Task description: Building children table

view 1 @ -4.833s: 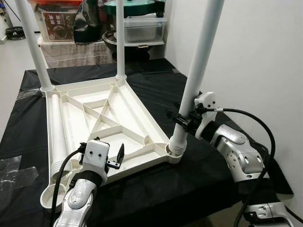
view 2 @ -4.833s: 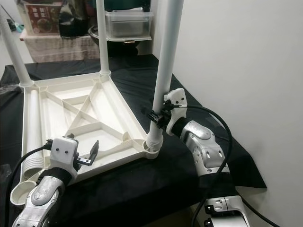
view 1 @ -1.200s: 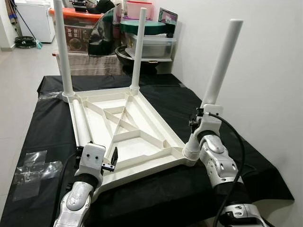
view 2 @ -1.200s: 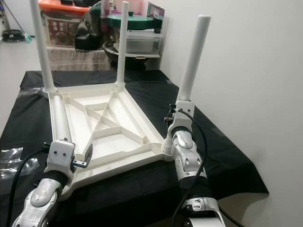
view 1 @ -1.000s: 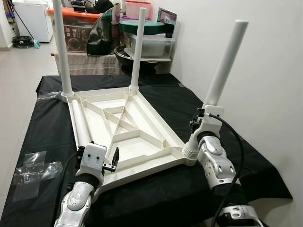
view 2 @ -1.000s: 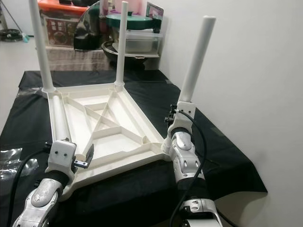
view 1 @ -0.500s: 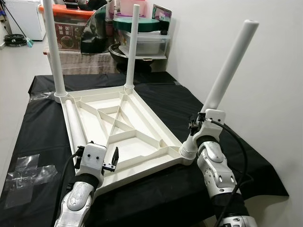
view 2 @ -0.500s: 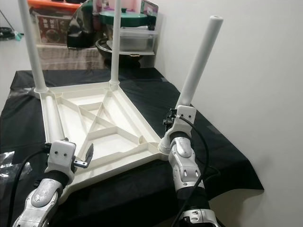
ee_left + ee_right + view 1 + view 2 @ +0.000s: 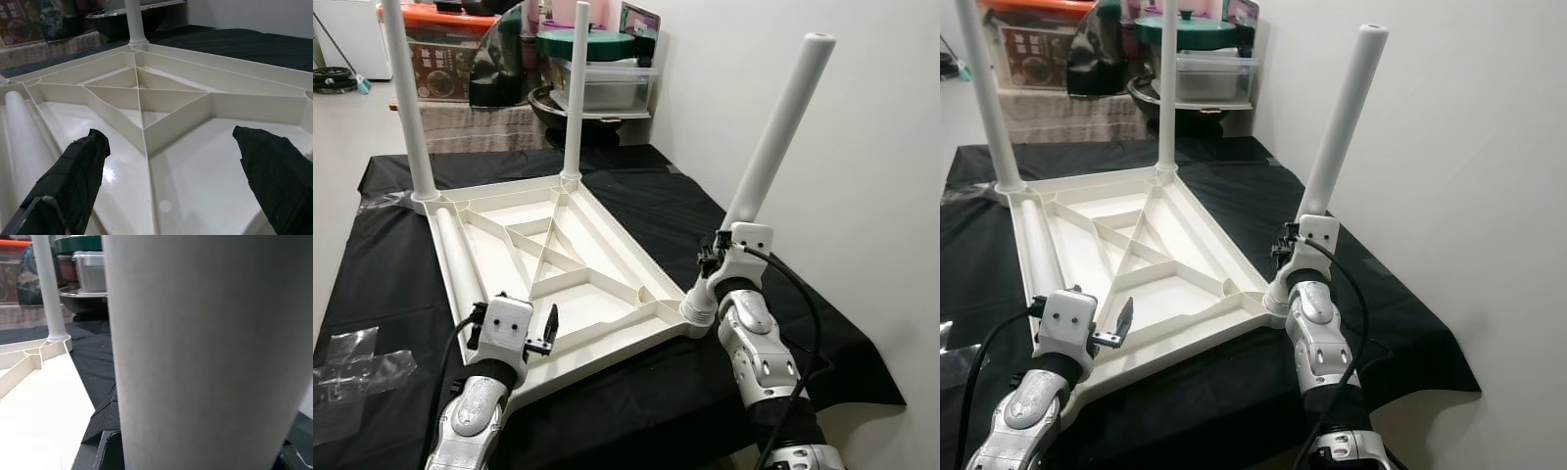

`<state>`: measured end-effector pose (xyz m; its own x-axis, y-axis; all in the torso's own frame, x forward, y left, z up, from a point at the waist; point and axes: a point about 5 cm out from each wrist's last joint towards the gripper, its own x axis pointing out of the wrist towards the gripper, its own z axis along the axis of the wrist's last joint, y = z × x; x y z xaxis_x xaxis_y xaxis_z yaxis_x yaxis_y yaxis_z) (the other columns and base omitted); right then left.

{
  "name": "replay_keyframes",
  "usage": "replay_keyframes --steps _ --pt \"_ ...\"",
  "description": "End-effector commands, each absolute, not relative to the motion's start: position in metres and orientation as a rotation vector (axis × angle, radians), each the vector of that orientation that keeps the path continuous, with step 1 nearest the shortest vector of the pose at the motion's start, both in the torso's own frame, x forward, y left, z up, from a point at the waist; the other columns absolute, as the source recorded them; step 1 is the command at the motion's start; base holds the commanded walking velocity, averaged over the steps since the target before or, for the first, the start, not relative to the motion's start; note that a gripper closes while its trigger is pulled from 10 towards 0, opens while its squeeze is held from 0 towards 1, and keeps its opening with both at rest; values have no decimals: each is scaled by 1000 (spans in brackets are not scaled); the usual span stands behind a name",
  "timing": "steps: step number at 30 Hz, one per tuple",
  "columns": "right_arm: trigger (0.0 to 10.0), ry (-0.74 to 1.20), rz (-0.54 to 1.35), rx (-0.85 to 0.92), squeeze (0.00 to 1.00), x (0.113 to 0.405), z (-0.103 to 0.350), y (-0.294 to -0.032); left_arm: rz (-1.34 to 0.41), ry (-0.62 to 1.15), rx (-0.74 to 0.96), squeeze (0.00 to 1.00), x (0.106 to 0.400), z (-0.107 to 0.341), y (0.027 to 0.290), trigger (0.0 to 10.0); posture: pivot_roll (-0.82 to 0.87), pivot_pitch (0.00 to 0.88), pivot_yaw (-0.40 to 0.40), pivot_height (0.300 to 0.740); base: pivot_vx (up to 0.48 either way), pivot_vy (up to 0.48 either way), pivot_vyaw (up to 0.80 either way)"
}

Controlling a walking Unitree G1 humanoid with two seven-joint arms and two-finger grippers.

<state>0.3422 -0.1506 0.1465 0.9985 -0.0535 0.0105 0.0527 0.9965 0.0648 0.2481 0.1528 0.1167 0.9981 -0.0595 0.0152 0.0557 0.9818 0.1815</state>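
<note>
A white plastic tabletop (image 9: 597, 282) lies upside down on a black cloth. Two white legs (image 9: 403, 108) (image 9: 574, 93) stand upright in its far corners. A third leg (image 9: 773, 137) sits in the near right corner socket (image 9: 697, 308) and leans to the right. My right gripper (image 9: 717, 257) is shut on this leg just above the socket; the leg (image 9: 195, 347) looms close in the right wrist view. Another leg (image 9: 450, 264) lies loose along the tabletop's left channel. My left gripper (image 9: 513, 318) hovers open at the near left edge, its fingers (image 9: 73, 181) apart over the ribs.
The black-covered table (image 9: 646, 201) ends close in front of me and at the right. A white wall (image 9: 871, 147) stands close on the right. Storage boxes and pots (image 9: 597, 78) sit behind the table. Clear tape is stuck to the cloth at the near left.
My right arm has swung from the right side round to below the leg, still gripping it, and the leg now leans further right. The camera has shifted. The left gripper holds its place.
</note>
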Motion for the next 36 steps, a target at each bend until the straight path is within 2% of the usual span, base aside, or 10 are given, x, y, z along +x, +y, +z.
replay_keyframes --steps 1,25,36 --pt "10000 177 -53 68 0 335 109 -151 -60 -14 194 0 250 114 152 10000 15 0 -107 740 0 0 0" --pt "10000 202 130 92 0 339 110 -125 -61 -15 192 0 250 114 150 10000 20 0 -112 740 0 0 0" --pt "10000 195 142 89 0 340 113 -125 -57 -15 192 0 251 114 150 10000 22 0 -114 740 0 0 0"
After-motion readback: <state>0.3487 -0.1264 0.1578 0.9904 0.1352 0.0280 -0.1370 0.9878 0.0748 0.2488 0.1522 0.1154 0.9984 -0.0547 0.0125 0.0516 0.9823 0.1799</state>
